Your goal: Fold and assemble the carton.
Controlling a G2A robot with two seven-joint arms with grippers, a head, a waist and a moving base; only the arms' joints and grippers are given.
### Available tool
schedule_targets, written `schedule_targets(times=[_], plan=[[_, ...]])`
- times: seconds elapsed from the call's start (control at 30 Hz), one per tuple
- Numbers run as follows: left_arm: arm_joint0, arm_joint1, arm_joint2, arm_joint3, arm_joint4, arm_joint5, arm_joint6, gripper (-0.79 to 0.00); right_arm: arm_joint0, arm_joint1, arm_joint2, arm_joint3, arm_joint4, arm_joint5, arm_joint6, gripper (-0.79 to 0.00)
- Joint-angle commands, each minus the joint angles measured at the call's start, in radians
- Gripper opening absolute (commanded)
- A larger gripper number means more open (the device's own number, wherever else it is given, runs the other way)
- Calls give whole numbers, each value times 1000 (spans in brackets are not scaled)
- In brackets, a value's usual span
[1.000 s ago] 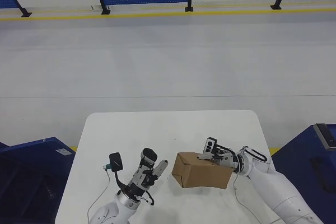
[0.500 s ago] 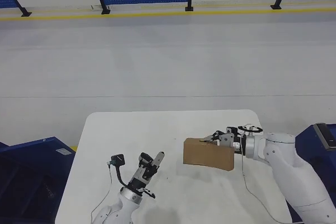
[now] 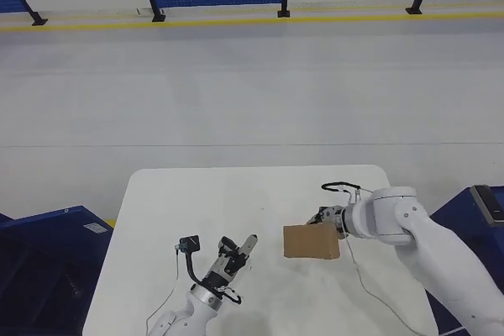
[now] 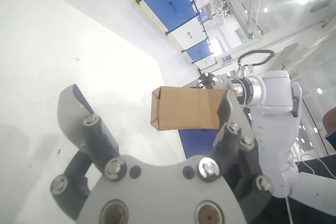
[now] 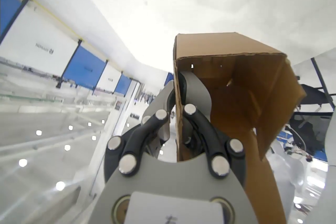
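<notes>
Top view: carton sits right of centre over the white table; can't tell if it touches the top. The right gripper meets its upper right corner, fingertips hidden behind cardboard. The left gripper is low centre, well apart from the carton. Blue bins are cut off at both lower edges. Left wrist view: left gripper has fingers spread, nothing between; one finger covers the carton's end nearest the right gripper. Right wrist view: right gripper is clenched on a side wall of the carton, one finger inside, one outside; the inside finger's tip is in plain view.
</notes>
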Motion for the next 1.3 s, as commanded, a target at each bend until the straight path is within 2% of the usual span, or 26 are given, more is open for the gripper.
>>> schedule_targets(times=[0.0, 0.17, 0.23, 0.33, 0.47, 0.67, 0.97, 1.0, 1.03, 1.07, 1.27], plan=[[0, 0, 0, 0, 0, 0, 0, 0, 82, 19, -111, 14, 61, -84, -39, -785], [0, 0, 0, 0, 0, 0, 0, 0, 322, 37, -391, 83, 299, -245, -201, -785], [0, 0, 0, 0, 0, 0, 0, 0, 422, 26, -511, 134, 388, -273, -229, -785], [0, 0, 0, 0, 0, 0, 0, 0, 522, 2, -639, 195, 444, -294, -249, -785], [0, 0, 0, 0, 0, 0, 0, 0, 625, -49, -772, 288, 497, -275, -230, -785], [0, 0, 0, 0, 0, 0, 0, 0, 608, -138, -779, 434, 488, -249, -204, -785], [0, 0, 0, 0, 0, 0, 0, 0, 574, -280, -779, 654, 357, -207, -139, -785], [0, 0, 0, 0, 0, 0, 0, 0, 575, -293, -779, 674, 351, -201, -134, -763], [0, 0, 0, 0, 0, 0, 0, 0, 576, -305, -778, 690, 346, -194, -125, -443], [0, 0, 0, 0, 0, 0, 0, 0, 578, -315, -776, 705, 341, -187, -110, 0], [0, 0, 0, 0, 0, 0, 0, 0, 596, -345, -740, 759, 326, -120, -10, 0]])
